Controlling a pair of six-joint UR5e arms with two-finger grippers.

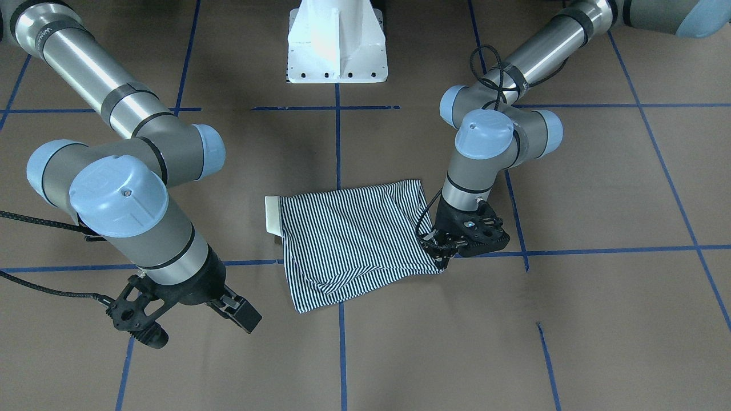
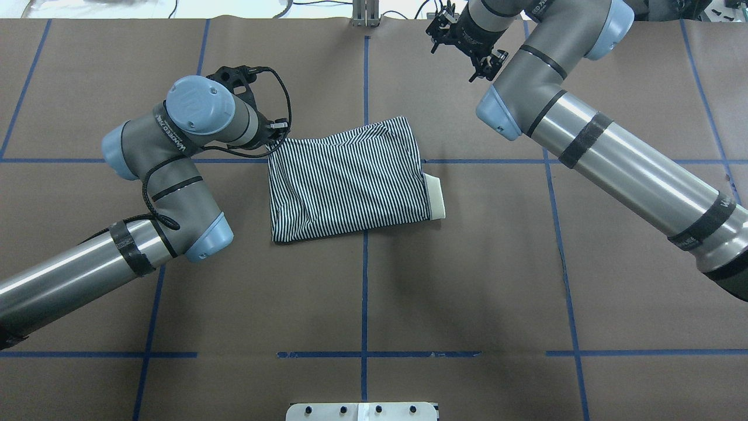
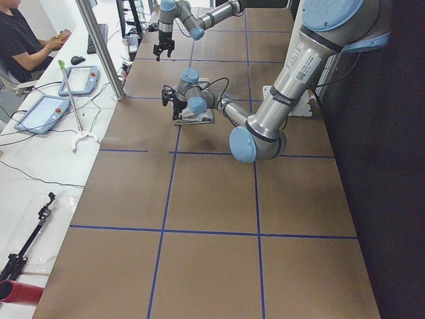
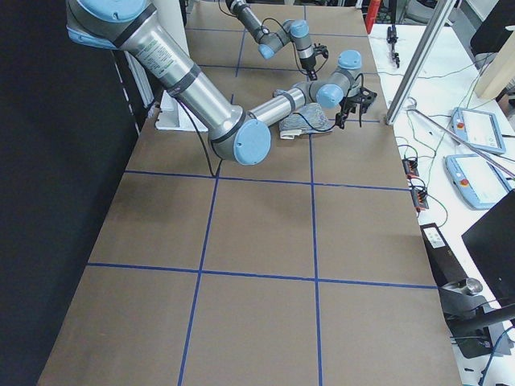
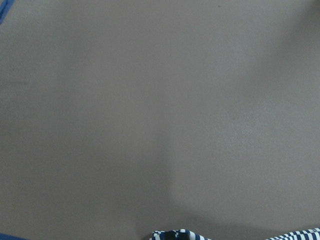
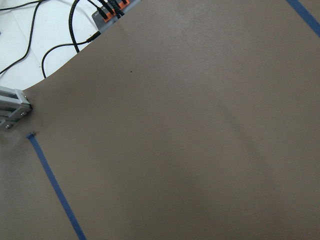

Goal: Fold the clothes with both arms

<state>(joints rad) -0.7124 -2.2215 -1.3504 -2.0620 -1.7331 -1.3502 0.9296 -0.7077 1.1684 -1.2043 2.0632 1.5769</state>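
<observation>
Brown-papered table (image 2: 374, 292) with one folded polo shirt (image 2: 345, 181) in the middle, so I'll place everything off the shirt. Two arms, two claws, one shirt.

The left arm (image 2: 193, 111) is right at the shirt. The right arm (image 2: 613, 158) is well off past the collar end, on the far side from the robot.

The shirt's long axis runs side to side across the table, hem end toward the left arm, cream collar (image 2: 435, 196) poking out the other end.

The left gripper (image 1: 442, 261) sits on the hem-end far corner with its fingers drawn together on the cloth. The right gripper (image 1: 194, 328) hangs spread wide, holding nothing. Next fold looks like the left arm's job.
</observation>
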